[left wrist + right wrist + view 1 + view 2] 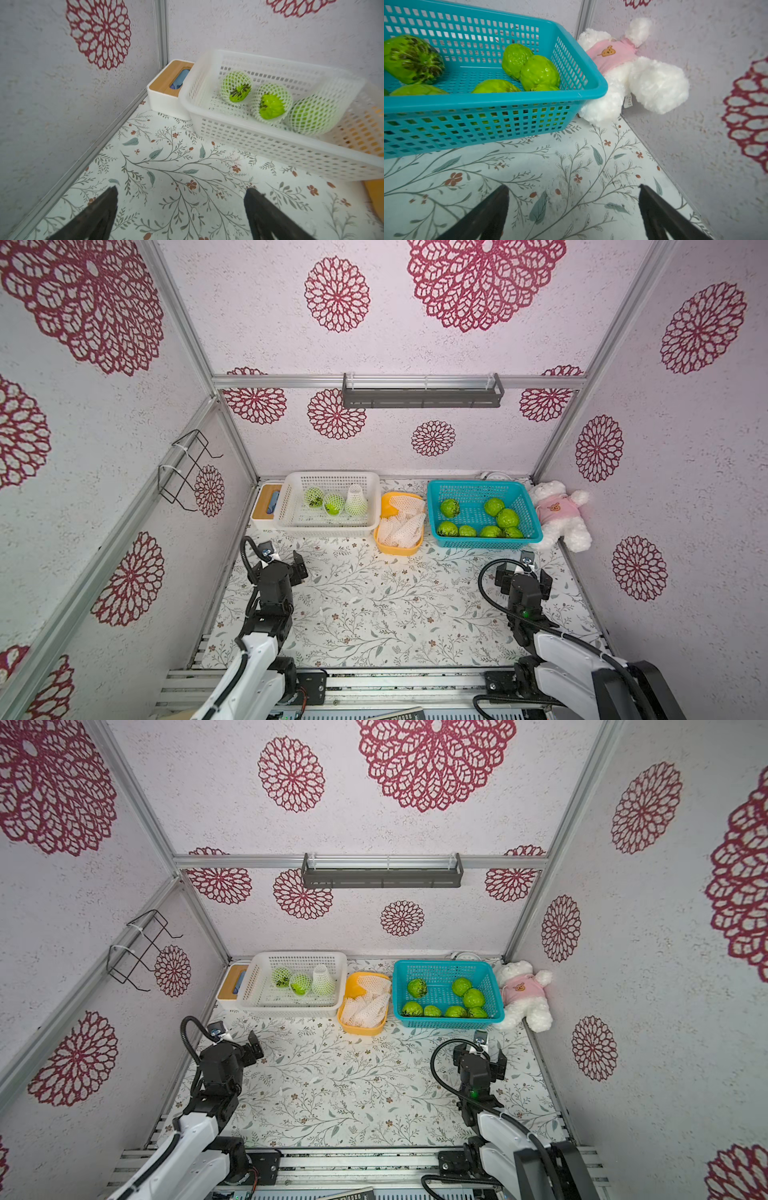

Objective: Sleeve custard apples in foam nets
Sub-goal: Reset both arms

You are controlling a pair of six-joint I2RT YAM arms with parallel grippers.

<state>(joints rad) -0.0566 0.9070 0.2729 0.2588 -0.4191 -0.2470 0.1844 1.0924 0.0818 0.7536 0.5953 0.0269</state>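
We see the flowered surface (374,605), with all the things set along its far edge. The teal basket (469,489) stands on the right side and holds seven bare custard apples (450,508). The white basket (332,481) on the left side holds three sleeved custard apples (334,503), each one inside a white net. A plush bear (559,510) lies against the wall and touches the corner of the teal basket. Between the two baskets stands the yellow tray (397,549), with the loose foam nets (403,522) piled in it. A tissue box (266,499) with a wooden lid stands just beside the white basket, in the corner. The left gripper (182,189) and the right gripper (573,186) hang over bare surface near the baskets, jaws wide apart, grasping nothing.
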